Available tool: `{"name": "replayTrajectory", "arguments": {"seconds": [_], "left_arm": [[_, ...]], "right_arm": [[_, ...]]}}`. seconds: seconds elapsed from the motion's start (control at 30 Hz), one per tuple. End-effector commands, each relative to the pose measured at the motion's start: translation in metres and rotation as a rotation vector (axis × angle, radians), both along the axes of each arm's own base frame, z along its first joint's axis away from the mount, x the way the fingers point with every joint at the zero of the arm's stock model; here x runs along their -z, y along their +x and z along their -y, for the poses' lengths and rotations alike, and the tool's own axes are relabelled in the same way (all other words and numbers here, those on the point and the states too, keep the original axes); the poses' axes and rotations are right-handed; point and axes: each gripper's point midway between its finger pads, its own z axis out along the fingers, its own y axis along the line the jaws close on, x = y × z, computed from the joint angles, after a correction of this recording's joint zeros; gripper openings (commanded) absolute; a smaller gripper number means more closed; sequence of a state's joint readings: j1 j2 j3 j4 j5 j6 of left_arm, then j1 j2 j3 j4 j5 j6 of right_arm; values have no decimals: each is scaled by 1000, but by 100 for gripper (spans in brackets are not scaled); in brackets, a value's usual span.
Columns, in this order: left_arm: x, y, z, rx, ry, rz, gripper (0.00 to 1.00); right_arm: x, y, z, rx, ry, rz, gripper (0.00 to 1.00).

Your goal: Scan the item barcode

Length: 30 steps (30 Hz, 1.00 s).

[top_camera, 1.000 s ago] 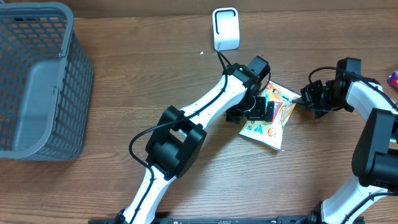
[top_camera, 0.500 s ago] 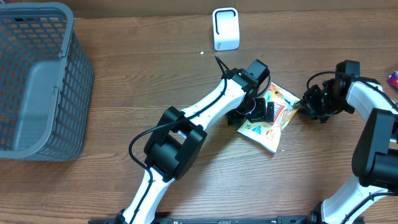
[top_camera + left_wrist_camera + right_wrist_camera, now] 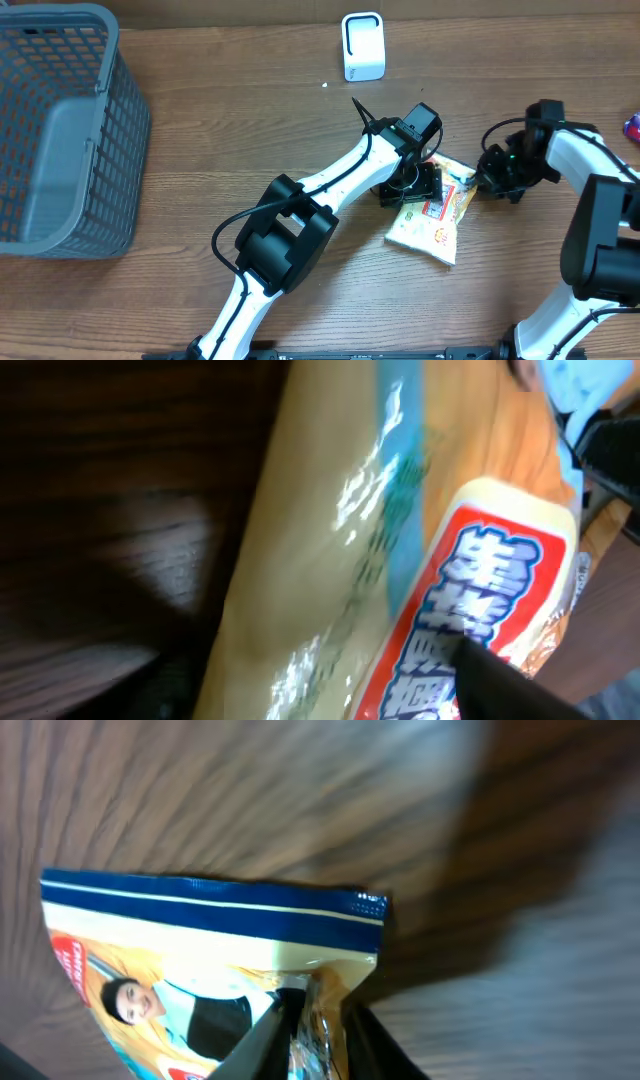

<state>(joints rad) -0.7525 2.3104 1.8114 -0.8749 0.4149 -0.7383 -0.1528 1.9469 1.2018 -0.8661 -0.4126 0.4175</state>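
Yellow-orange film with a red label panel and a blue-striped end seal: the snack packet lies flat on the wooden table, printed face up. No barcode shows in any view, so I judge it sits on the hidden underside.

The packet lies between the two tools. The left gripper stands over its near-side edge, and the right gripper meets the far upper corner from the opposite side. Its long axis runs on a slant, from the corner at the right gripper down and away toward the robot's base, passing just beside the left gripper.

In the right wrist view the dark fingertips are drawn close together with crinkled film between them. That reads as a pinch on the packet's edge just below the blue seal.

In the left wrist view, which is blurred, one dark finger sits at the red panel. The jaws stand apart across the film, and no bite on it is visible.

The white barcode scanner stands well beyond the left gripper, on the side away from the packet, with bare wood between. The left arm is the nearer one to it. My judgement is that the packet must be lifted, turned over and carried past the left gripper toward the scanner, and slippery film held by one corner may sag or slide.
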Motion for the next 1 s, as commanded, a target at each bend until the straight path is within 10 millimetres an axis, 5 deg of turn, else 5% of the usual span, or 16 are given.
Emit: {"name": "replayTrajectory", "arguments": {"seconds": [0.0, 0.13, 0.27, 0.4, 0.7, 0.97], "left_arm": [[17, -12, -6, 15, 22, -57, 49], [16, -13, -9, 62, 2, -60, 4], [16, -10, -16, 60, 10, -67, 4], [11, 0, -28, 49, 12, -65, 4], [-13, 35, -87, 68, 58, 7, 4], [-14, 21, -126, 304, 71, -11, 4]], "right_arm": [[1, 1, -14, -51, -14, 18, 27], [1, 2, -14, -53, -15, 21, 31], [1, 1, -14, -61, -15, 24, 51], [-6, -3, -14, -142, -16, 28, 99], [-38, 9, -15, -351, -20, 114, 100], [-59, 32, -45, -471, 147, 334, 100]]}}
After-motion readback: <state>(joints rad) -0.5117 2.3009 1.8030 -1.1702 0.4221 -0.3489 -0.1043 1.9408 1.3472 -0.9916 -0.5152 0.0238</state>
